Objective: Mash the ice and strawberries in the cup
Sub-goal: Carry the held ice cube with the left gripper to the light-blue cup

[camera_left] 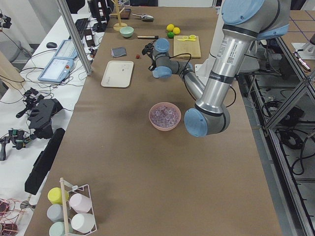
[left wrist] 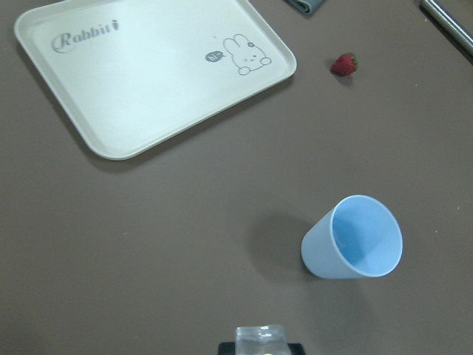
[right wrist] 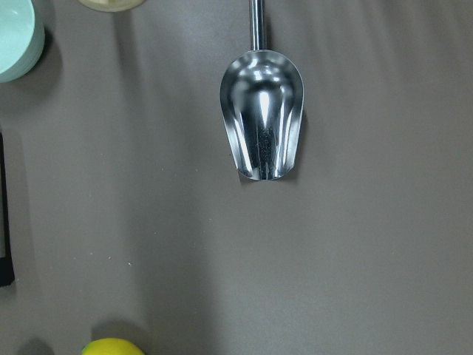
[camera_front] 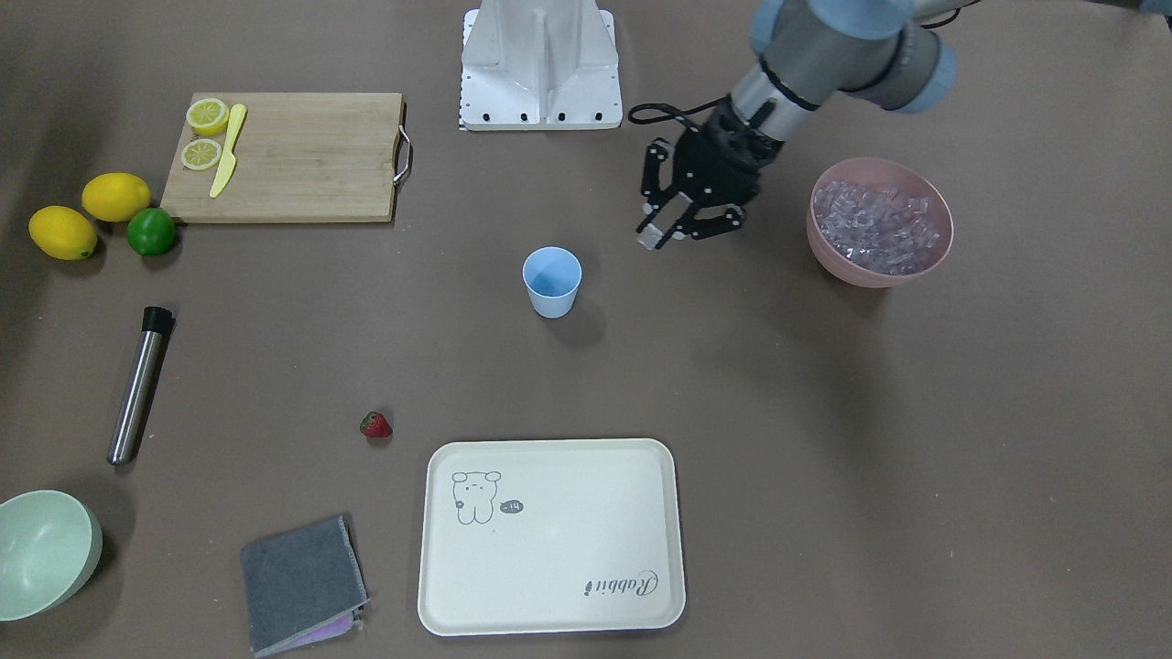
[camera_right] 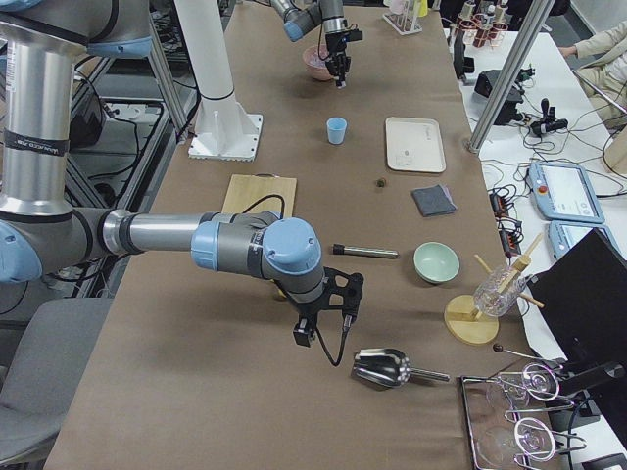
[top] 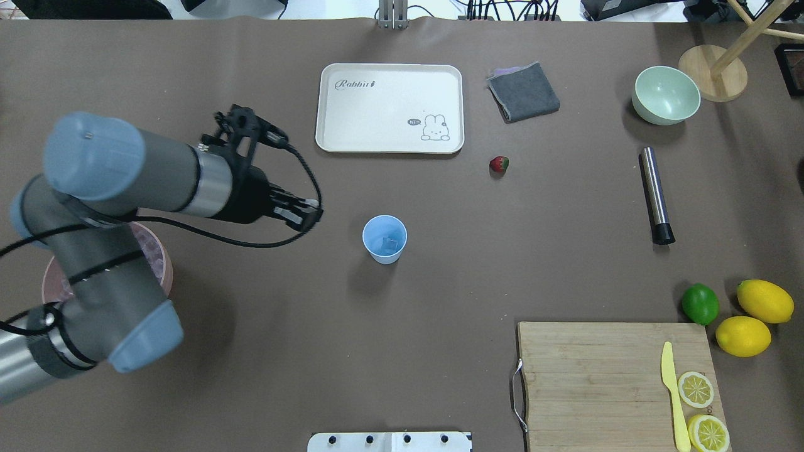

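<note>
On your worktop [camera_front: 824,412] you have a cream tray [camera_front: 568,513], a folded grey cloth [camera_front: 302,581] near it, a pale green bowl [camera_front: 41,549], a steel cylinder [camera_front: 137,389], and a cutting board [camera_front: 302,156] carrying two lemon halves [camera_front: 207,116] and a yellow knife [camera_front: 227,151].

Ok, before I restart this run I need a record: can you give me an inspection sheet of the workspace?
Surface: brown table, nothing seen spilled.
Job's things: cup upright, one cube inside; ice heaped in pink bowl; strawberry on the table near tray.
Clutter: muddler, scoop, cutting board with knife and lemon slices, lemons, lime, cloth, green bowl.
Grippers: left gripper shut on ice, beside the cup; right gripper near scoop, open.
Cables: black cable loops off left wrist.
Surroundings: side bench with tablets.
</note>
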{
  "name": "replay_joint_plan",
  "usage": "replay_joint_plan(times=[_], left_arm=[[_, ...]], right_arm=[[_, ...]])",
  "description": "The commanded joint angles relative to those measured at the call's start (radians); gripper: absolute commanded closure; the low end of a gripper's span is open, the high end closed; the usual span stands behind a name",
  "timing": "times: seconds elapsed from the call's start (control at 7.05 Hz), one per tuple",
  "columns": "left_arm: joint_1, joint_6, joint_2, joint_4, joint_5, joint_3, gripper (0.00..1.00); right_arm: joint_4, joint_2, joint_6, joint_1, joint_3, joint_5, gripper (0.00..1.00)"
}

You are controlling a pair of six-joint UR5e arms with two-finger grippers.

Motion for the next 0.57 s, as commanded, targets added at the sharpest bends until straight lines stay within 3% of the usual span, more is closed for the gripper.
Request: replay_joint_plan(times=[0.0, 0.43], left_arm=[[0.129, -0.05, -0.098, 0.054, 0.15, 0.037, 1.0], [0.126, -0.036, -0.158, 0.045, 0.189, 0.152, 1.0]], right_arm=[[0.002, 0.004, 0.001, -0.001, -0.001, 0.002, 0.0], [0.0, 0.01, 0.001, -0.001, 0.0, -0.001, 0.0]])
